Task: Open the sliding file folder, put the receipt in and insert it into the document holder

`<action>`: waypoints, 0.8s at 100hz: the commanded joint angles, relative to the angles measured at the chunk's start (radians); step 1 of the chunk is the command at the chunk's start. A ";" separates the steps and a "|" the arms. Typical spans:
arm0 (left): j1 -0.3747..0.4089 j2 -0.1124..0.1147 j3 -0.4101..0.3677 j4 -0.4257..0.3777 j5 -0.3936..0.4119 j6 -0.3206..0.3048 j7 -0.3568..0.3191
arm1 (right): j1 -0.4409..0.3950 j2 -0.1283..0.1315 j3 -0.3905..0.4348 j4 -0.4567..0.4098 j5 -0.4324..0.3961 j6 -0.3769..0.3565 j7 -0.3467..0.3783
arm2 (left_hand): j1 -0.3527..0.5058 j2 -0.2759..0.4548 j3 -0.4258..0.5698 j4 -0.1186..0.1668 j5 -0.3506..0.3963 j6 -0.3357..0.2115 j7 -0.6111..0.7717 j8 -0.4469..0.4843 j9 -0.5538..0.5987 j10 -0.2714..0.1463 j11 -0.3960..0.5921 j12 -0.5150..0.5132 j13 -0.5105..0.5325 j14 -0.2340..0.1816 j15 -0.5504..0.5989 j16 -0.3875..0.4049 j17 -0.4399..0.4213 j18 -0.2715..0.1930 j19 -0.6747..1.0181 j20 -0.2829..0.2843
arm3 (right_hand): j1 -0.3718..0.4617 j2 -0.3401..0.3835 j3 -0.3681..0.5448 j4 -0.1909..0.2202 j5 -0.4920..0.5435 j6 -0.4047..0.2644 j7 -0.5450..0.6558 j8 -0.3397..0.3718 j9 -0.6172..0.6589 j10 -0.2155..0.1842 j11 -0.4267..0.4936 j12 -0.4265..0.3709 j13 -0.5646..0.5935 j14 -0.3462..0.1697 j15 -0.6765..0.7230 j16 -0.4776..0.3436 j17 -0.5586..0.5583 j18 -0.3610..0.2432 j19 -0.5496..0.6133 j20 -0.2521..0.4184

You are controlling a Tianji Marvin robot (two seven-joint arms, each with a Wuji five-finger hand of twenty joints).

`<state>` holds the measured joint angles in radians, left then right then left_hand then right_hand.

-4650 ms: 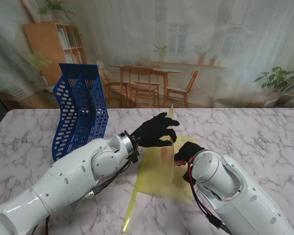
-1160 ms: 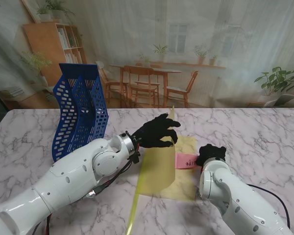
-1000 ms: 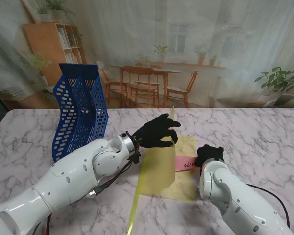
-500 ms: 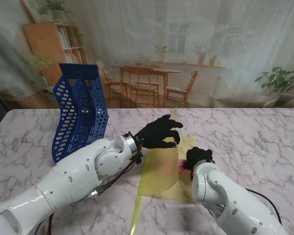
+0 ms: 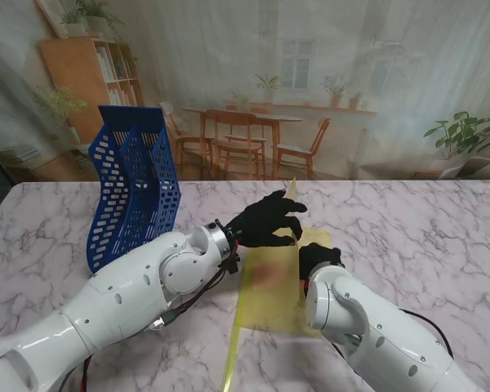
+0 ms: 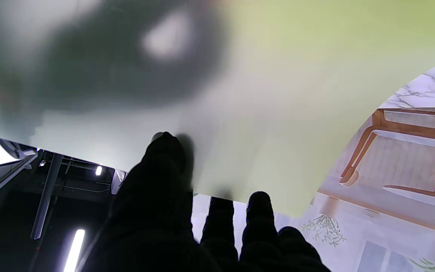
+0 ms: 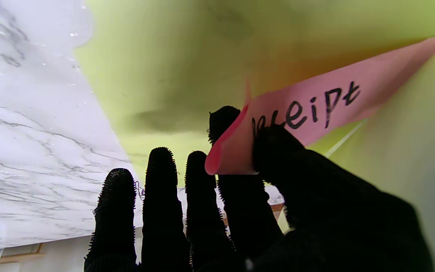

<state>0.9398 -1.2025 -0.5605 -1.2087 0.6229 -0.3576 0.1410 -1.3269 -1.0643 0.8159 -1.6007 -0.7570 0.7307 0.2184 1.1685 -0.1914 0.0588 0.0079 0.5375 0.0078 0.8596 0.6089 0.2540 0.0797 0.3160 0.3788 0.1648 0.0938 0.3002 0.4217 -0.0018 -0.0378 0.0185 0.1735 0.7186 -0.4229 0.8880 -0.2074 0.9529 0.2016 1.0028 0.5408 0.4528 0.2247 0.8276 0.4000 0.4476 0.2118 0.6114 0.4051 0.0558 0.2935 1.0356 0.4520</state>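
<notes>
The yellow translucent file folder (image 5: 269, 286) lies open at mid-table, its top flap (image 6: 263, 94) lifted upright by my left hand (image 5: 265, 220), which is open at the flap's upper edge. My right hand (image 5: 318, 257) reaches between the flap and the lower sheet (image 7: 134, 68) from the right. It pinches the pink receipt (image 7: 304, 109), marked "receipt", between thumb and forefinger (image 7: 225, 121). Through the flap the receipt shows as a faint pink patch (image 5: 265, 276). The blue perforated document holder (image 5: 135, 184) stands at the far left of the table.
The white marble table (image 5: 425, 229) stretches to the right of the folder. The folder's yellow slide bar (image 5: 233, 359) lies along its near left edge. My left forearm (image 5: 122, 302) crosses the table beside the holder.
My right hand has carried the receipt leftward farther under the raised flap. The left hand keeps the flap lifted, shifted slightly right.
</notes>
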 commanded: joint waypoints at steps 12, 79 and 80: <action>-0.002 -0.007 0.004 -0.002 -0.003 0.002 -0.011 | -0.001 -0.023 -0.009 0.011 0.010 0.008 -0.051 | 0.029 0.045 -0.001 -0.011 -0.004 0.042 0.096 0.005 0.017 0.009 0.019 0.016 0.003 0.000 0.002 0.007 -0.018 -0.014 -0.015 -0.001 | 0.001 -0.001 0.056 0.002 0.025 -0.028 0.027 -0.011 0.010 -0.001 -0.006 0.005 0.014 -0.001 0.015 0.010 -0.014 0.012 0.000 -0.008; -0.003 -0.010 0.013 0.001 -0.007 0.005 -0.010 | 0.018 -0.036 -0.045 0.029 0.075 0.018 -0.070 | 0.029 0.044 0.001 -0.012 -0.006 0.042 0.102 -0.003 0.017 0.010 0.020 0.018 0.002 0.000 0.002 0.007 -0.018 -0.015 -0.014 -0.002 | 0.000 0.038 -0.020 -0.007 -0.010 -0.105 0.010 -0.016 -0.012 0.002 -0.013 0.005 -0.001 -0.005 0.012 0.009 -0.029 0.012 -0.017 -0.008; -0.003 -0.010 0.013 0.001 -0.007 0.005 -0.010 | 0.018 -0.037 -0.045 0.030 0.076 0.018 -0.070 | 0.028 0.044 0.001 -0.012 -0.006 0.042 0.102 -0.003 0.017 0.009 0.020 0.018 0.002 0.000 0.002 0.007 -0.018 -0.015 -0.015 -0.002 | 0.000 0.039 -0.021 -0.007 -0.010 -0.105 0.009 -0.016 -0.012 0.003 -0.013 0.005 -0.001 -0.006 0.012 0.009 -0.030 0.012 -0.018 -0.009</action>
<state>0.9398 -1.2050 -0.5517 -1.2092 0.6190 -0.3544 0.1418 -1.3117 -1.0963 0.7748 -1.5743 -0.6847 0.7448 0.1446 1.1685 -0.1914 0.0588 0.0079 0.5375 0.0078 0.8696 0.6080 0.2540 0.0797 0.3257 0.3793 0.1648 0.0946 0.3002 0.4219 -0.0020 -0.0376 0.0184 0.1735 0.7186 -0.4191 0.8630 -0.2074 0.9509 0.1807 1.0028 0.5274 0.4529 0.2247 0.8276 0.4003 0.4479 0.2118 0.6114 0.4051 0.0430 0.2935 1.0270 0.4520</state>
